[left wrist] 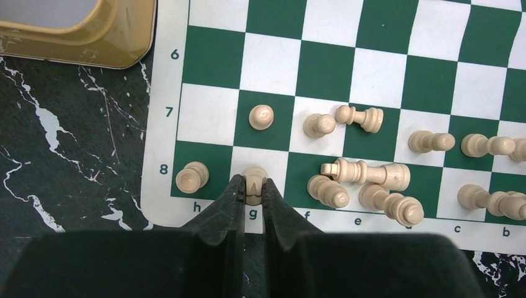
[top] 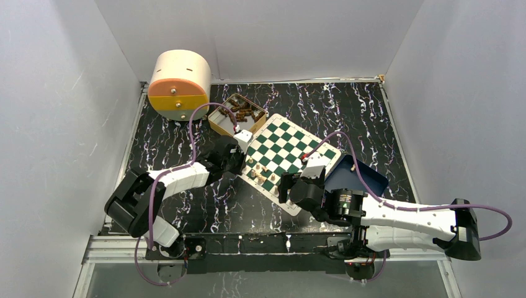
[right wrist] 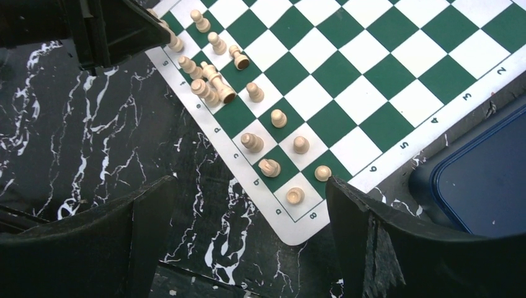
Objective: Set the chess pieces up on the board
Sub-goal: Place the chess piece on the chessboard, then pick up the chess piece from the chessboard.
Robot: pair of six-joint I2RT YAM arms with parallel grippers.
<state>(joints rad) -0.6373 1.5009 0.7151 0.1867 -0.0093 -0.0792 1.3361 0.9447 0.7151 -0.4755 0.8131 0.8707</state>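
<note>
The green and white board (top: pixel 298 139) lies tilted at the table's middle. Several tan chess pieces stand or lie along its near-left rows. My left gripper (left wrist: pixel 253 189) is shut on a tan piece (left wrist: pixel 254 175) on square g8, at the board's edge. Beside it stand a piece on h8 (left wrist: pixel 191 177) and a pawn on g7 (left wrist: pixel 261 116). A king (left wrist: pixel 366 172) and a small piece lie tipped on the e file. My right gripper (right wrist: pixel 248 186) is open and empty, above the board's near corner (right wrist: pixel 304 223), where several pieces (right wrist: pixel 271 167) stand.
A gold tin (top: pixel 236 115) with dark brown pieces sits off the board's far-left edge and shows in the left wrist view (left wrist: pixel 93 37). A round cream and orange container (top: pixel 178 84) stands at the back left. A dark blue tray (top: pixel 360 177) lies right of the board.
</note>
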